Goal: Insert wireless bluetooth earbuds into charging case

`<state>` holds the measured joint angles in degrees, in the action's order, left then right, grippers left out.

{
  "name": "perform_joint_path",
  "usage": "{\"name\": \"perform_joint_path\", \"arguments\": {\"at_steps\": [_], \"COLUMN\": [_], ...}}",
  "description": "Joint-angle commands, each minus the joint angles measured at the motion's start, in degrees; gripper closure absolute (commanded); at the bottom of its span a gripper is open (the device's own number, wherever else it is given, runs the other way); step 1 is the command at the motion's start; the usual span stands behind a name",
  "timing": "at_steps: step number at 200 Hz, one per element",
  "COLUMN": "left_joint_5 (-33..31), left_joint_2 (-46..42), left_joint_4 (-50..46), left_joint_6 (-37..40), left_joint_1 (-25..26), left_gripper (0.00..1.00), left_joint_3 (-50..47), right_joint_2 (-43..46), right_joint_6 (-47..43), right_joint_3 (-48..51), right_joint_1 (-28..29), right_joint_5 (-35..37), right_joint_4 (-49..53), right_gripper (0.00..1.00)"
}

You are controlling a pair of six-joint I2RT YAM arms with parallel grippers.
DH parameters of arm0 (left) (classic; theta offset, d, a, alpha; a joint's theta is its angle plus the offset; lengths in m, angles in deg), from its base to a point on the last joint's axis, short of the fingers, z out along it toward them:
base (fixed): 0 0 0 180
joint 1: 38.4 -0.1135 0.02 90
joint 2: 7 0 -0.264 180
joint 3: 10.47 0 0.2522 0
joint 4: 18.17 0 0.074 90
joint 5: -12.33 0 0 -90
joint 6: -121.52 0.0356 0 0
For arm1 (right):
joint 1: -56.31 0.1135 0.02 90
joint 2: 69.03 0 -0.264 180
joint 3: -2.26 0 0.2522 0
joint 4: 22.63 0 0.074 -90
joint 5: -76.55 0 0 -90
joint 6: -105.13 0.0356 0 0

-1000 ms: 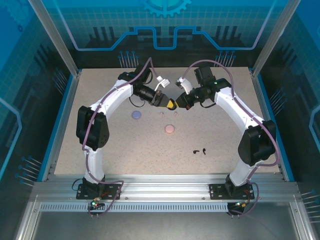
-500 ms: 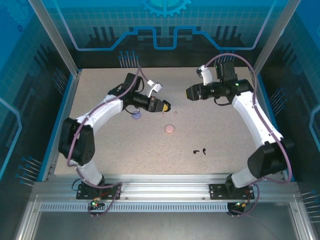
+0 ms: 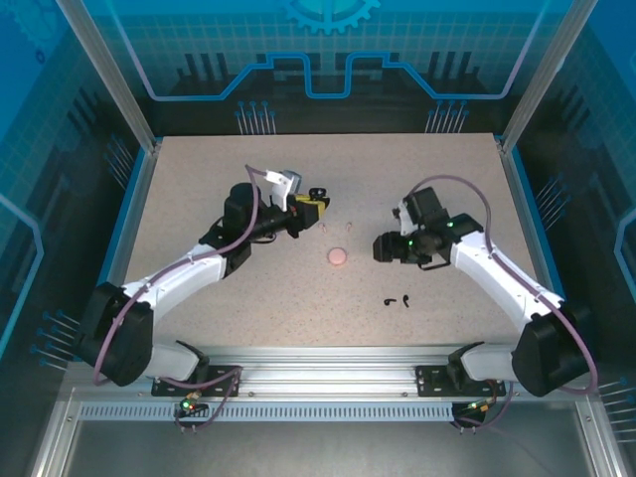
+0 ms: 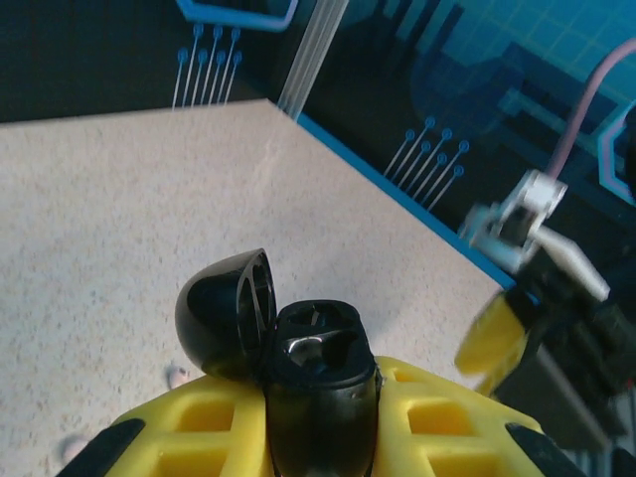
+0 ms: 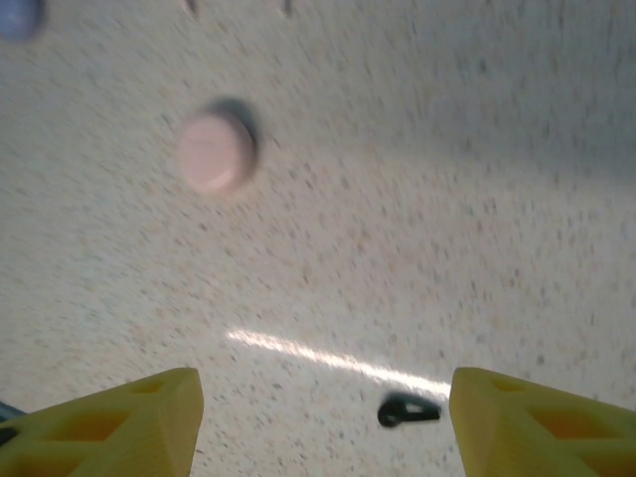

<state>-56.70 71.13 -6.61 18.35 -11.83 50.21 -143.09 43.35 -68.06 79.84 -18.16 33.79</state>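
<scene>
The left gripper (image 3: 310, 204) was clamped on the black case (image 4: 320, 363), whose lid (image 4: 225, 310) stood tipped open to one side. In the left wrist view the case's lower half was sunk between the yellow fingers (image 4: 437, 412) and cut off by the bottom edge. Its sockets were dark, and I could not tell what lay in them. At that view's right a blurred yellow finger and a white plug were hard to make out.

The right gripper (image 5: 323, 393) was spread wide with nothing between its fingers. It hung above the table (image 3: 199, 179), right of centre.

The black earbuds (image 3: 390, 301) lay loose on the table, side by side, nearer the bases than the right gripper and apart from it. The right wrist view caught one (image 5: 407, 410), small and soft-edged.

The pink case (image 3: 338, 256) sat closed between the two grippers and touched neither. Two pale specks (image 3: 324, 227) beyond it were too small to name. A purple blob (image 5: 18, 15) was cut by the right wrist view's top-left corner.

Bare table ran wide beyond both grippers to the blue rim (image 3: 132, 234).
</scene>
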Motion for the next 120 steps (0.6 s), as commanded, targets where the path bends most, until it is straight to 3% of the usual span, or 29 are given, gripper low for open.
{"name": "perform_joint_path", "arguments": {"at_steps": [1, 55, 120], "left_joint_5": [-8.76, -10.88, -11.42], "left_joint_2": [-2.52, -3.77, -5.06], "left_joint_4": [9.79, 8.46, 7.73], "left_joint_6": [0.45, -1.42, -2.12], "left_joint_1": [1.34, 4.35, 5.73], "left_gripper": [1.00, 1.00, 1.00], "left_joint_3": [-2.19, -2.42, -3.70], "right_joint_2": [2.58, 0.50, -4.64], "right_joint_6": [8.08, 14.10, 13.03], "right_joint_3": [4.14, 11.98, 12.84], "right_joint_1": [4.36, 12.76, 13.47], "right_joint_5": [6.26, 7.29, 10.49], "right_joint_4": [1.08, -3.96, -11.76], "right_gripper": [0.33, 0.32, 0.30]}}
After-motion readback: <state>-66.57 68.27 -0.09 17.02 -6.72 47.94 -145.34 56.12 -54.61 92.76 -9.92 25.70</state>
